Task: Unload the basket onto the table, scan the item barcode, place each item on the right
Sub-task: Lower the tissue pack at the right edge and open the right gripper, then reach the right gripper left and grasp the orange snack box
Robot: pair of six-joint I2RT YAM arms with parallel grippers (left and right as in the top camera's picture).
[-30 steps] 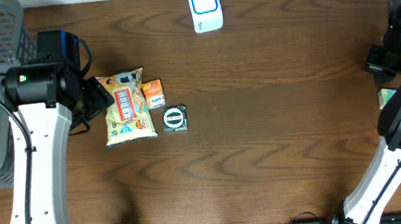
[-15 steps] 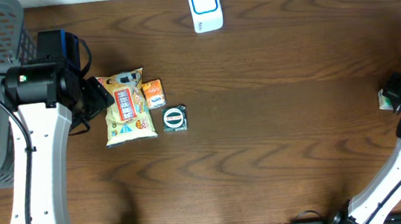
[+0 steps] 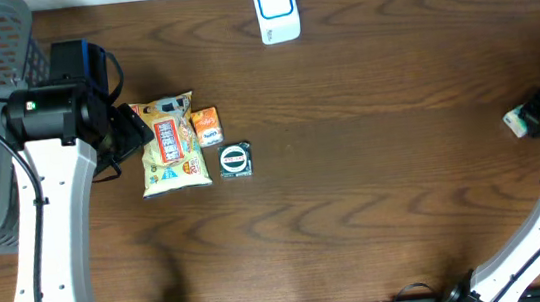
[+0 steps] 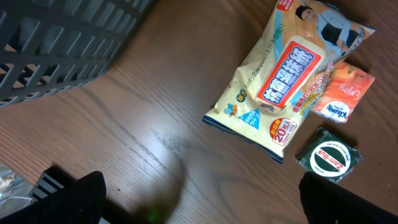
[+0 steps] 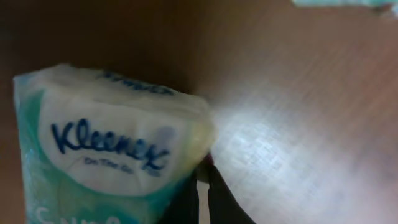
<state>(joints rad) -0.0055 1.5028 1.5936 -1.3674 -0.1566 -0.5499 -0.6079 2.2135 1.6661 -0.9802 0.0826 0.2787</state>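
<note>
Teal-white blur of Kleenex pack (image 5: 112, 149), edge beside closed right end effector (image 5: 202, 186), tips mostly cut off. Left end effector (image 4: 205, 199) wide, fingers (image 4: 68, 199) cropped at btm corners.

left arm (image 3: 52, 224): white links, black joints, green light | left fingers (image 4: 345, 202): black | right arm (image 3: 513, 244): white links, black joints
</note>
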